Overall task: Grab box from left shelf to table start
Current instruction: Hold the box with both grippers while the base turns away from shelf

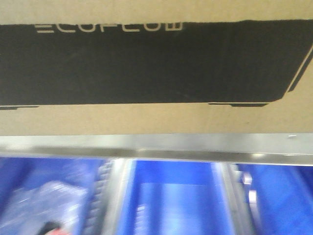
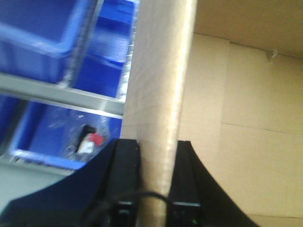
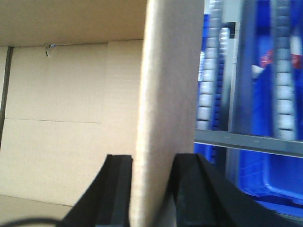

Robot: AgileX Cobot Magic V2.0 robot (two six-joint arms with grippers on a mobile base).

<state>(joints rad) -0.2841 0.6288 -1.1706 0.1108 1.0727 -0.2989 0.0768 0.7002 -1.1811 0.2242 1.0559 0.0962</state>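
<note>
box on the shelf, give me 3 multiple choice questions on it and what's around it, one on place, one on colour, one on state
1. In the front view, where are the blue bins relative to the steel rail?
A above it
B below it
C level with it

2. What colour is the printed panel on the box?
A black
B red
C white

3. What state is the left gripper in?
A open, touching nothing
B shut on a wall of the box
C out of view

Answers:
1 B, the bins show under the rail, while the box sits above it.
2 A, the panel is black with pale outline lettering.
3 B, the wrist view shows its fingers pressed on either side of the cardboard wall.
</note>
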